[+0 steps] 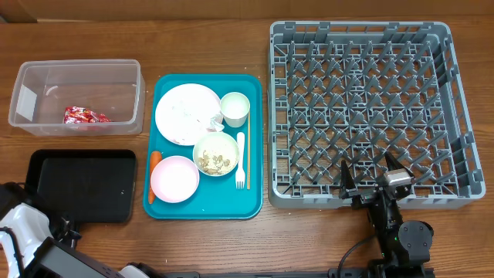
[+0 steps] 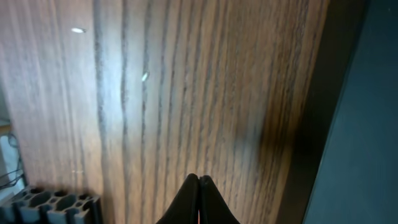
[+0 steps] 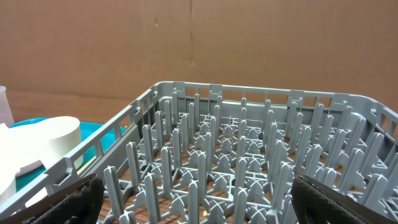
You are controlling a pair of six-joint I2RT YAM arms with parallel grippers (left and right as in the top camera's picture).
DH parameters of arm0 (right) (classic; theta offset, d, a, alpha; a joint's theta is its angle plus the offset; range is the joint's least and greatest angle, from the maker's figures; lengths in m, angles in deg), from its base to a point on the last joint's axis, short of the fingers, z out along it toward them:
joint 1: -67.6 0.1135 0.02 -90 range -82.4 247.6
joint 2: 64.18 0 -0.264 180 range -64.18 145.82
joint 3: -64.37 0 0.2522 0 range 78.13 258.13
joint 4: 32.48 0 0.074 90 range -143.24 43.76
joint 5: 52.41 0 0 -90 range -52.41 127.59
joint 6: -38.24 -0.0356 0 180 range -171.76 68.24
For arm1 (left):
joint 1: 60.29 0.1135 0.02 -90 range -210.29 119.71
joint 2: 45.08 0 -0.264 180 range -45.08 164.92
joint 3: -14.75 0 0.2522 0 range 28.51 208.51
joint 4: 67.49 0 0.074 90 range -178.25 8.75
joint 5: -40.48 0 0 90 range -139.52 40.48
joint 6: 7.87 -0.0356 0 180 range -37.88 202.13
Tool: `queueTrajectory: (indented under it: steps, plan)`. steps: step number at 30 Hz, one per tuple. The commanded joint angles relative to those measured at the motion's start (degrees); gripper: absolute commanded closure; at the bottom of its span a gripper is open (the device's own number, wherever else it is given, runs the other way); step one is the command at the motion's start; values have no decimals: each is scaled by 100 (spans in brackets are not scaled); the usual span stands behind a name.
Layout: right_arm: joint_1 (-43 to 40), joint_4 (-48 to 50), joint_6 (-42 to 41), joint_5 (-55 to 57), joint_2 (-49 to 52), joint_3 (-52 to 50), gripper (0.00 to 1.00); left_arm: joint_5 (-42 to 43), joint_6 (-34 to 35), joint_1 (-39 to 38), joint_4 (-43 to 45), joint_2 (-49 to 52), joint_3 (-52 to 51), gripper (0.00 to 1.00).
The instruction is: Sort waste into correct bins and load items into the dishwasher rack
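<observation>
The grey dishwasher rack (image 1: pixel 367 108) fills the right side, and my right gripper (image 1: pixel 373 177) hangs open over its front edge with nothing between its fingers (image 3: pixel 84 199). On the teal tray (image 1: pixel 255 193) lie the large white plate (image 1: pixel 181 112), crumpled napkin (image 1: pixel 214 121), cup (image 1: pixel 235 108), bowl (image 1: pixel 216 153) with food scraps, pink plate (image 1: pixel 174 178), carrot (image 1: pixel 154 158), fork (image 1: pixel 240 158) and chopstick (image 1: pixel 248 150). The red wrapper (image 1: pixel 86 116) is in the clear tub (image 1: pixel 77 73). My left gripper (image 2: pixel 199 180) is shut and empty over bare wood beside the black tray (image 1: pixel 81 185).
The left arm (image 1: pixel 23 232) sits at the table's bottom-left corner, below the black tray. The right arm's base (image 1: pixel 401 239) stands at the front edge below the rack. A brown cardboard wall (image 3: pixel 199 43) rises behind the rack. Bare wood shows between tray and rack.
</observation>
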Motion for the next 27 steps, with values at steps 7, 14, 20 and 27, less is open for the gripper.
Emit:
queueTrajectory:
  steps: [7, 14, 20, 27]
  plan:
    - [28, 28, -15, -7, -46, -59, 0, 507, -68, 20, 308, 31, -227, 96]
    - [28, 28, -15, -7, -46, -59, 0, 848, -138, 20, 437, 31, -229, 96]
    - [28, 28, -15, -7, -46, -59, 0, 1102, -140, 20, 496, 31, -229, 96]
    - [28, 28, -15, -7, -46, -59, 0, 1152, -142, 15, 531, 31, -229, 96]
